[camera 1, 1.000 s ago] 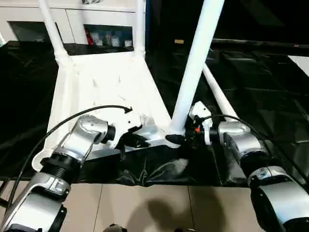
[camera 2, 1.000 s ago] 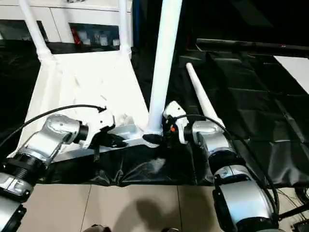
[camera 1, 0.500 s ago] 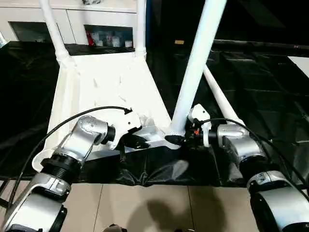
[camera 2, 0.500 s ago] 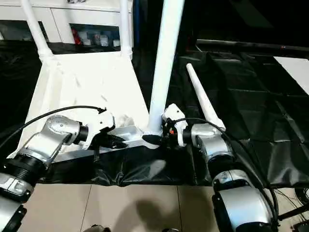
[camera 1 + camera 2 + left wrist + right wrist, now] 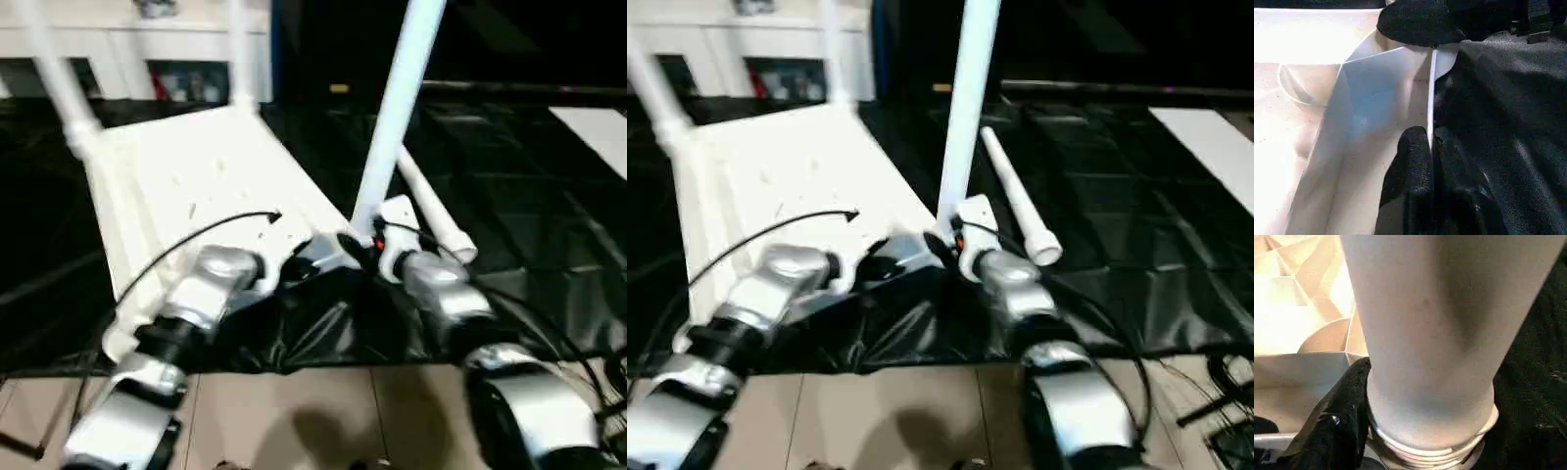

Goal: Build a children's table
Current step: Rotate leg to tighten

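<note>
The children's table lies upside down on a black sheet, its ribbed white top [image 5: 196,176] facing up. Two legs [image 5: 59,88] [image 5: 238,59] stand in the far corners. A third leg [image 5: 392,117] rises, slightly tilted, from the near right corner socket, with thread rings [image 5: 1425,450] showing at its base. My right gripper [image 5: 355,245] is closed around that base, one finger [image 5: 1337,421] pressed against it. My left gripper [image 5: 1430,137] is shut on the thin near rim [image 5: 1431,88] of the top. Another leg [image 5: 1014,201] lies loose on the sheet to the right.
A white cabinet [image 5: 147,49] with glass doors stands behind the table. The black sheet [image 5: 529,196] spreads far to the right, with a white panel [image 5: 588,127] at its far right edge. Tiled floor [image 5: 294,411] lies in front, cables [image 5: 1225,382] at its right.
The whole picture has shifted and tilted, so the camera has moved. The right gripper's fingers have drawn in a little on the leg's base. The left gripper keeps its hold on the rim.
</note>
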You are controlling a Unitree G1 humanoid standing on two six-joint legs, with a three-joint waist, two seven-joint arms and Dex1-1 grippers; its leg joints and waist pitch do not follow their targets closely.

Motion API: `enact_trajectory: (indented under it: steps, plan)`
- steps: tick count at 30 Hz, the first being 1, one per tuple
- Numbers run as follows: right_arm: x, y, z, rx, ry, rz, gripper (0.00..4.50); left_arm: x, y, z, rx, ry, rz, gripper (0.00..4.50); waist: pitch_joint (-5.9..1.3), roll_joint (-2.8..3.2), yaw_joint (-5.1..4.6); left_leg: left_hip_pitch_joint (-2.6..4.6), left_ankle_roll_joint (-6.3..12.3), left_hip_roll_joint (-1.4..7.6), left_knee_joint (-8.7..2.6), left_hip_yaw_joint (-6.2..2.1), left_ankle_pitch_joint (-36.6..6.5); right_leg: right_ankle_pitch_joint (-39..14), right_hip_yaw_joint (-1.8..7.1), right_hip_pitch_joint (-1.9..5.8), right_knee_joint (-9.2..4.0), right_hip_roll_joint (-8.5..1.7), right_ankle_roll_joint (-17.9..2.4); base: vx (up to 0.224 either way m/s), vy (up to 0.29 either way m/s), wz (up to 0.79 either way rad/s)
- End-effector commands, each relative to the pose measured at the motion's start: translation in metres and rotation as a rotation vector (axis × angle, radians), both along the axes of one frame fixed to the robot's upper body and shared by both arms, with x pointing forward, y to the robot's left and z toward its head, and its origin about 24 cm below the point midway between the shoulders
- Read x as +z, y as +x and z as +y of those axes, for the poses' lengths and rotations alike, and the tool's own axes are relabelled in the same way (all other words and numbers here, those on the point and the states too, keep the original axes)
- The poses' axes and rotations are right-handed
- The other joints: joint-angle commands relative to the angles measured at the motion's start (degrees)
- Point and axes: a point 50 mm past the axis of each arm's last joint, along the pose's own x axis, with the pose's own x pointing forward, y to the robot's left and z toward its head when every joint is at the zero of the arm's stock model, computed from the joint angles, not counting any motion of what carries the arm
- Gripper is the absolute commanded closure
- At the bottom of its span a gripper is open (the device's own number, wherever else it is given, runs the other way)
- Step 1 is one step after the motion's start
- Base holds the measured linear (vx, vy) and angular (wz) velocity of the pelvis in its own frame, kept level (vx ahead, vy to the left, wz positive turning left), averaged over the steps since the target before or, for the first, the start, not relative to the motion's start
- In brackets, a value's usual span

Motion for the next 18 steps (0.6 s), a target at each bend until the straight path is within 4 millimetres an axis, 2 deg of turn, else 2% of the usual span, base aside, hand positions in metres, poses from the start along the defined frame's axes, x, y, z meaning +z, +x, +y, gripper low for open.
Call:
enact_trajectory:
  steps: [1, 3, 6, 7, 9, 14, 18]
  plan:
    - [-0.009, -0.015, 0.047, 0.171, 0.07, 0.067, 1.03, 0.019, 0.005, -0.024, -0.016, -0.082, -0.097, 4.5, -4.49, 0.44, -0.13, 1.7, -0.25, 1.44, -4.19, -1.55, -22.8, -28.0, 2.14, 2.11, -4.97, -3.29, -7.9, 0.0, 0.0, 0.0]
    - [-0.007, -0.015, 0.047, 0.18, 0.094, 0.069, 0.96, 0.018, 0.002, -0.024, -0.039, -0.089, -0.095, 4.5, -4.53, 0.5, -0.19, 1.71, -0.02, 1.49, -4.21, -1.52, -22.9, -27.1, 2.21, 2.08, -4.86, -3.26, -8.3, 0.0, 0.0, 0.0]
    - [-0.004, -0.012, 0.044, 0.192, 0.093, 0.056, 0.57, 0.017, -0.003, -0.022, -0.08, -0.096, -0.085, 4.5, -4.55, 0.48, -0.24, 1.57, -0.03, 1.61, -4.3, -1.61, -22.9, -26.3, 2.24, 2.24, -4.64, -3.34, -8.9, 0.0, 0.0, 0.0]
    - [-0.003, -0.01, 0.037, 0.201, 0.051, 0.04, 0.57, 0.017, -0.007, -0.019, -0.131, -0.1, -0.085, 4.5, -4.58, 0.23, -0.44, 1.41, 0.13, 1.53, -4.29, -1.5, -22.5, -25.8, 2.28, 2.29, -4.59, -3.25, -9.0, 0.0, 0.0, 0.0]
    - [-0.002, -0.009, 0.03, 0.217, 0.033, 0.035, 0.57, 0.017, -0.011, -0.017, -0.168, -0.106, -0.072, 4.5, -4.65, 0.41, -0.67, 1.13, 0.37, 1.64, -4.33, -1.59, -21.4, -24.4, 2.4, 2.61, -4.25, -3.44, -9.8, 0.0, 0.0, 0.0]
    - [0.002, -0.008, 0.009, 0.305, -0.002, 0.023, 0.57, 0.017, -0.022, -0.008, -0.28, -0.115, -0.032, 4.5, -4.77, 0.58, -0.48, 1.32, 1.29, 1.79, -4.16, -1.13, -19.1, -18.8, 2.84, 2.47, -3.54, -3.22, -12.3, 0.0, 0.0, 0.0]
    - [0.004, -0.01, -0.007, 0.392, -0.024, 0.022, 0.57, 0.015, -0.029, 0.0, -0.348, -0.101, 0.012, 4.5, -4.94, 0.63, -0.36, 1.06, 1.71, 1.84, -4.08, -1.15, -17.2, -16.3, 2.84, 2.94, -2.96, -3.17, -13.0, 0.0, 0.0, 0.0]
